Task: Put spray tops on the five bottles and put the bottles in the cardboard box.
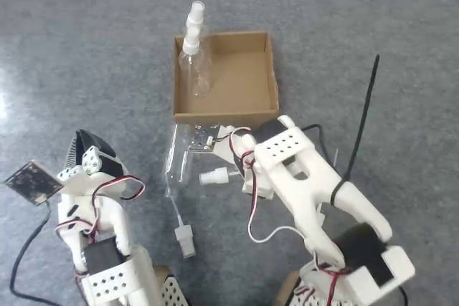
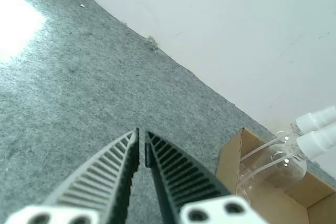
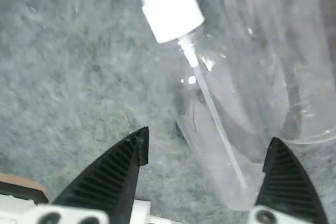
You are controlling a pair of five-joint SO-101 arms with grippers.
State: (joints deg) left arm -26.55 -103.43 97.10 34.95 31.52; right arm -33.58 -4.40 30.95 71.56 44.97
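Grey felt is covering the desk [image 1: 373, 26], with the cardboard box [image 1: 272, 80] sitting at twelve o'clock. Two capped bottles [image 1: 195, 69] are leaning at its nine o'clock side, so two of five are looking done. Clear bottles [image 1: 178, 166] are lying just at the box's six o'clock, their count unclear. The right tool [image 3: 207, 140] is hanging spread wide over them. The left tool [image 2: 142, 132], at eight o'clock, is sitting pressed together on nothing. A loose spray top [image 1: 215, 175] is lying beside them.

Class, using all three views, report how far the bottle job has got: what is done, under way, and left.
Done: two topped bottles lean in the cardboard box. Under way: the right gripper hangs open over a clear bottle on the table, a spray top by it. Left: the bottles lying there need boxing, and another loose top lies nearer the arms.
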